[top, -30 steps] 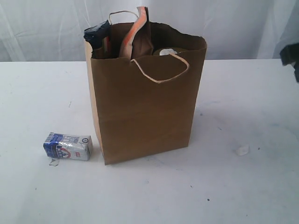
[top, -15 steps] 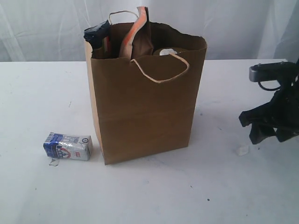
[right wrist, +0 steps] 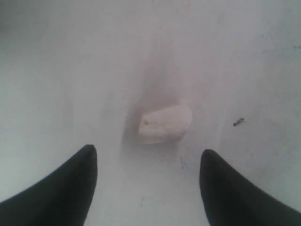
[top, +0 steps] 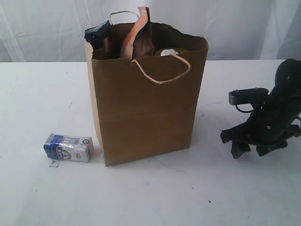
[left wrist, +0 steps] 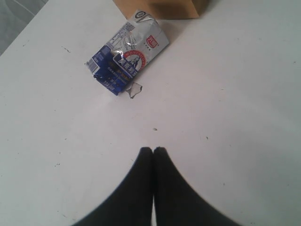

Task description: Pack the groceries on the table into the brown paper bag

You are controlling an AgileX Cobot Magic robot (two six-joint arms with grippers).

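the small blue-white carton lies flat on the surface just left of the brown paper bag, its long axis pointing at the bag. the left tool is nearer, pressed shut and empty. the right tool, parted and empty, hangs over a white scrap. packets poke out of the bag.

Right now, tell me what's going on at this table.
The brown paper bag stands upright on the table, already holding several groceries. The small blue-white carton lies beside it, not yet packed. The right gripper hangs open over a small white scrap; the left gripper is shut and empty, short of the carton.
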